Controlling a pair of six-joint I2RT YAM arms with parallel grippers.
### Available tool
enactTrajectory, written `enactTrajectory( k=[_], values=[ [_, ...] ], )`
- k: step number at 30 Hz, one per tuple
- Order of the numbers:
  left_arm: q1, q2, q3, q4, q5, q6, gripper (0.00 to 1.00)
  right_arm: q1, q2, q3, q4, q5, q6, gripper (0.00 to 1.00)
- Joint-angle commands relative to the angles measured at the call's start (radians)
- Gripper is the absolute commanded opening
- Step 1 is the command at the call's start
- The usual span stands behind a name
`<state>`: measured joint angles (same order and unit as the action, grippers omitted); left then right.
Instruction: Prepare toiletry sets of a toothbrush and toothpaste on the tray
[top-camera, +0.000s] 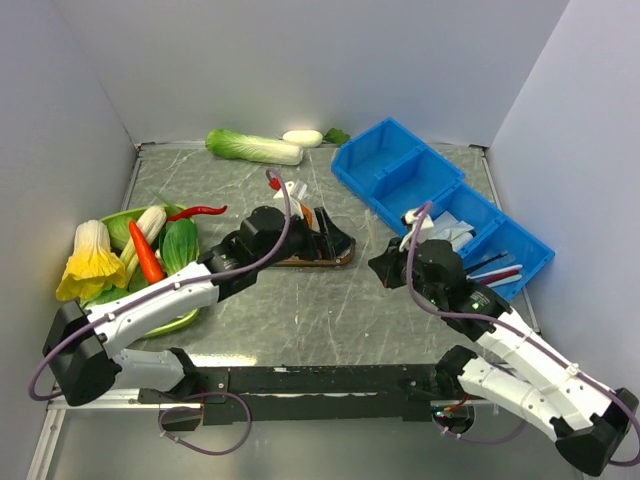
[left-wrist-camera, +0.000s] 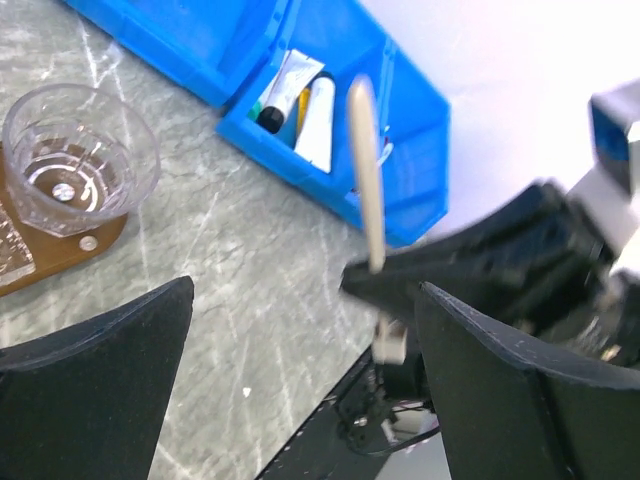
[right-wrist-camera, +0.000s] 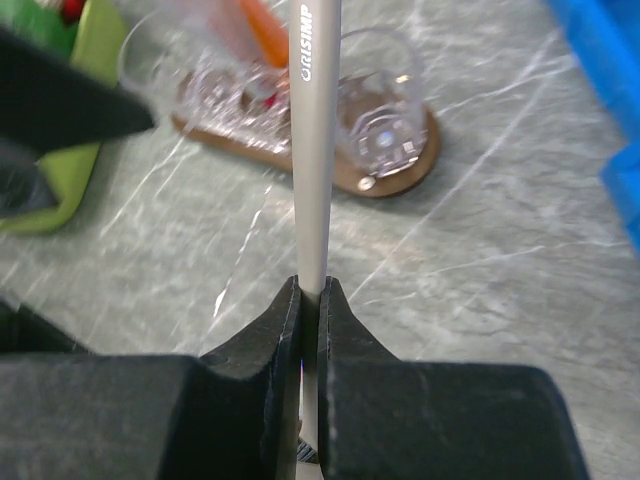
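**Toothbrush pinched upright in the right gripper, left gripper spread wide**

We see the right jaws pressed together on the lower end of the white toothbrush. Its shaft rises over the grey table, between the tray and the blue bins (lettering runs along the handle). The left gripper's fingers stand apart with nothing between them, just off the tray's rounded end. Clear cups stand on the tray, and the orange toothpaste leans in a farther one, blurred.

walls: plain pale panels on three sides | tabletop: grey-green marbled | light: even, soft
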<state>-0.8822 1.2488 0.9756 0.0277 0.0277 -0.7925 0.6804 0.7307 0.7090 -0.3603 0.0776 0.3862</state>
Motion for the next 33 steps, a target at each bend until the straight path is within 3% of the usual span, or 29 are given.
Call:
enactTrajectory(
  k=[1,5,9,17,18,24,27,30,31,32,33],
  values=[
    [0.032,0.029,0.064,0.071,0.1,-0.056,0.96,0.08,0.028,0.081,0.0,-0.007,-0.026,0.0],
    [0.052,0.05,0.071,0.087,0.115,-0.083,0.95,0.146,0.045,0.106,0.001,-0.021,-0.038,0.0],
    [0.069,0.067,0.051,0.13,0.155,-0.128,0.86,0.195,0.061,0.125,-0.011,-0.019,-0.052,0.0],
    [0.074,0.095,0.023,0.173,0.236,-0.194,0.47,0.272,0.122,0.17,-0.057,0.039,-0.055,0.0],
    [0.074,0.086,0.014,0.184,0.235,-0.203,0.37,0.275,0.127,0.175,-0.06,0.045,-0.053,0.0],
    [0.074,0.09,0.005,0.187,0.239,-0.232,0.05,0.278,0.134,0.199,-0.083,0.07,-0.05,0.0],
    [0.075,0.095,0.009,0.179,0.235,-0.244,0.01,0.277,0.128,0.196,-0.08,0.082,-0.035,0.0],
    [0.083,0.083,-0.006,0.173,0.196,-0.286,0.01,0.275,0.107,0.193,-0.085,0.102,-0.006,0.18],
    [0.086,0.077,-0.012,0.176,0.19,-0.297,0.01,0.275,0.099,0.19,-0.089,0.106,0.002,0.27],
    [0.088,0.071,-0.023,0.176,0.184,-0.313,0.01,0.275,0.09,0.184,-0.089,0.113,0.009,0.43],
    [0.089,0.058,-0.028,0.175,0.172,-0.32,0.01,0.277,0.069,0.178,-0.091,0.125,0.02,0.51]
  ],
)
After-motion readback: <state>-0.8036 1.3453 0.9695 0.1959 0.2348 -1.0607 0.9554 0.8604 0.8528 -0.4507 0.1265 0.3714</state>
